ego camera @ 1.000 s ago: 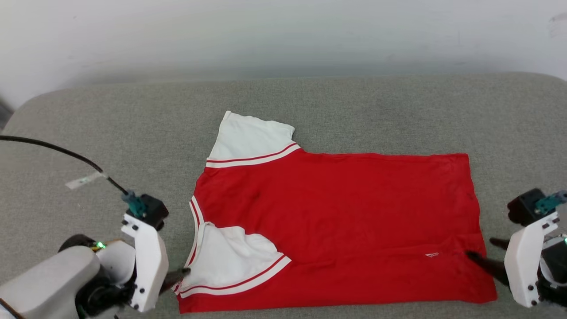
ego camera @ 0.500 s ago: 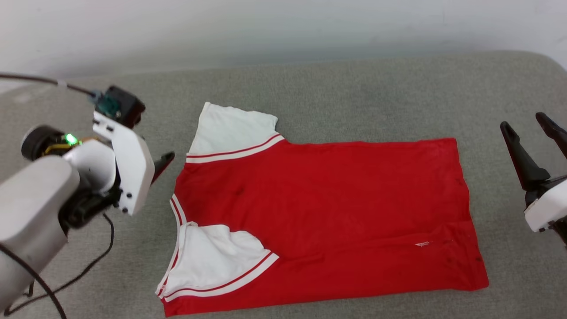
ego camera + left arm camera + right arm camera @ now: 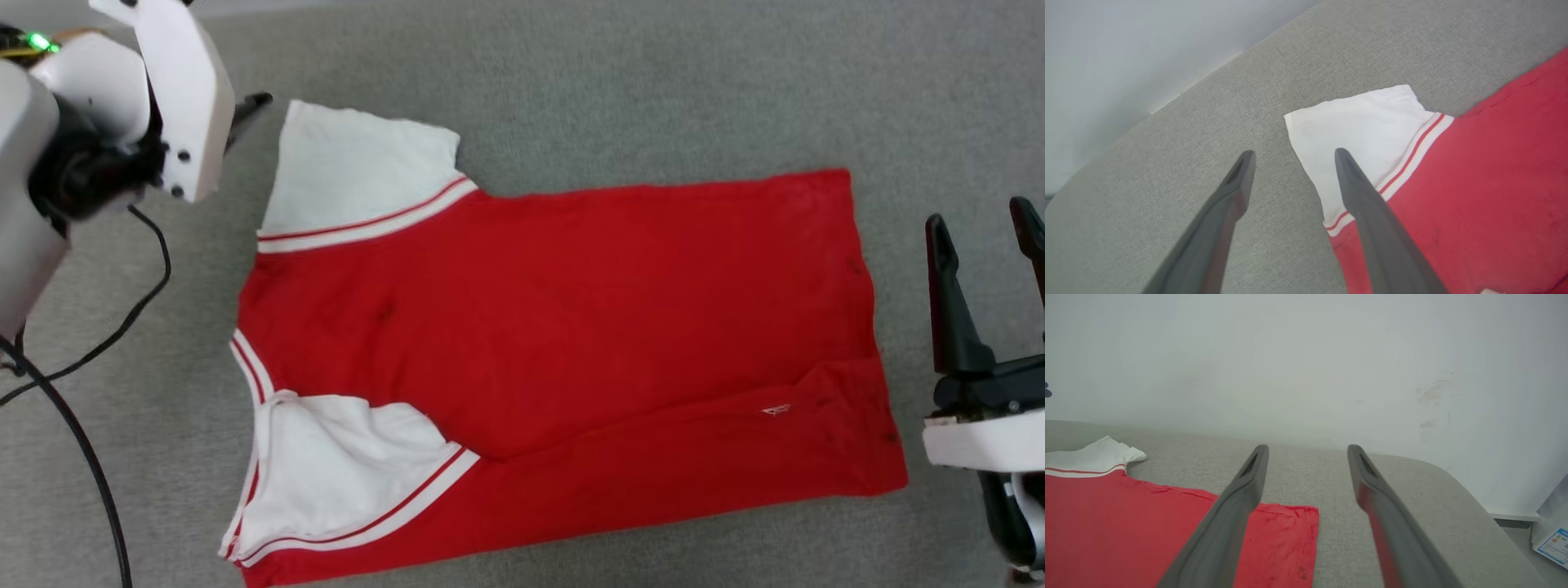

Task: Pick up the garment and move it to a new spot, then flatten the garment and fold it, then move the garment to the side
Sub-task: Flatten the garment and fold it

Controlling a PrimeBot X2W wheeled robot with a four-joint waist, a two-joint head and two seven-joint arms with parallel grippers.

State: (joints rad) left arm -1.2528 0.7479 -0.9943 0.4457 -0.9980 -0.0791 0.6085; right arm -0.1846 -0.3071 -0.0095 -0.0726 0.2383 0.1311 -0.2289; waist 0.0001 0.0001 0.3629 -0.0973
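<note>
The garment [image 3: 571, 327], a red jersey with white sleeves, lies flat on the grey fabric-covered worktop [image 3: 653, 82], collar toward the robot's left and hem toward its right. The far sleeve [image 3: 359, 175] is spread on the worktop; the near sleeve [image 3: 343, 469] is folded onto the red body. A small white label [image 3: 775, 409] sits near the hem. The left gripper [image 3: 1294, 152], fingers apart and holding nothing, is at the far sleeve's outer corner. The right gripper [image 3: 978, 212], fingers likewise apart and holding nothing, is beside the hem, off the cloth. A black cable [image 3: 122, 327] trails at left; a white wall [image 3: 1306, 355] rises behind.
</note>
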